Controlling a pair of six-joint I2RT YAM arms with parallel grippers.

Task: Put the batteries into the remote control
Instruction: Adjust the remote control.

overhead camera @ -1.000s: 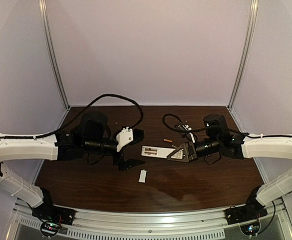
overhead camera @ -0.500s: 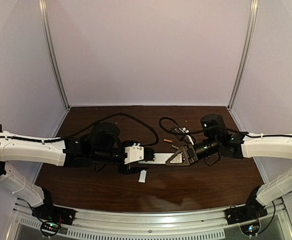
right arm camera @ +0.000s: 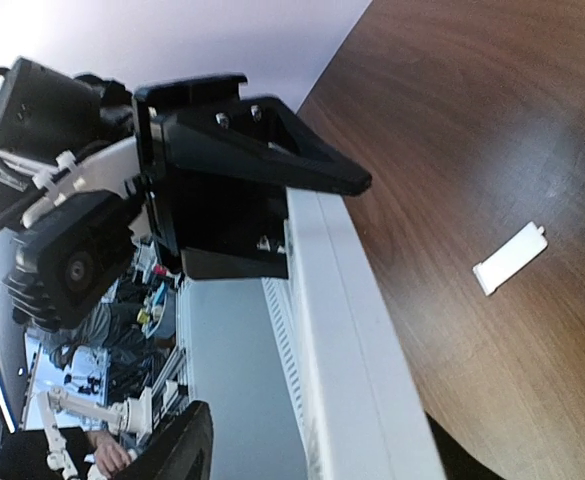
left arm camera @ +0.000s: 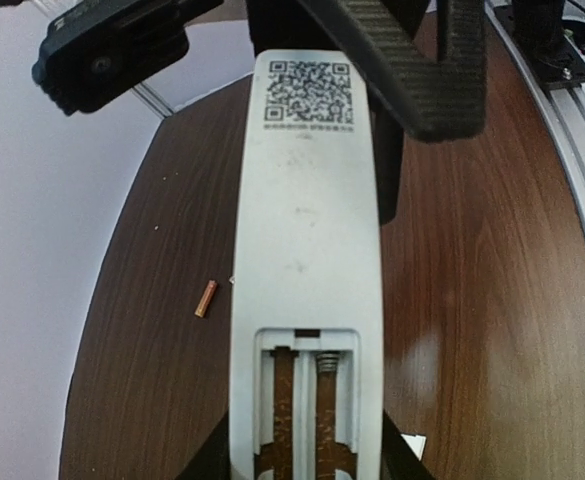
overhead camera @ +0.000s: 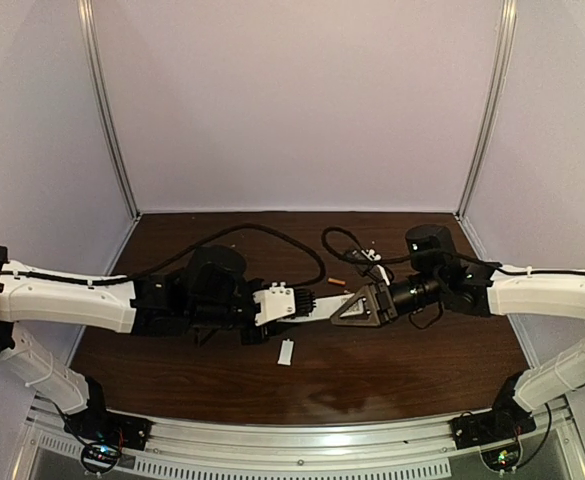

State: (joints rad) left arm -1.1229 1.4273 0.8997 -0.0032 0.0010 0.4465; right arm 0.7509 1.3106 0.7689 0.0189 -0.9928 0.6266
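Remote control mid-table, between both arms.
Left gripper jaws flank its open end, grip impossible to tell; right gripper jaws apart; one battery at its 1 o'clock.

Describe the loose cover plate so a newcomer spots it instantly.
On the dark wooden table, find the long white remote control at centre. Just toward the near edge from it lies the cover plate: a small, flat, blank white rectangle, far shorter than the remote.
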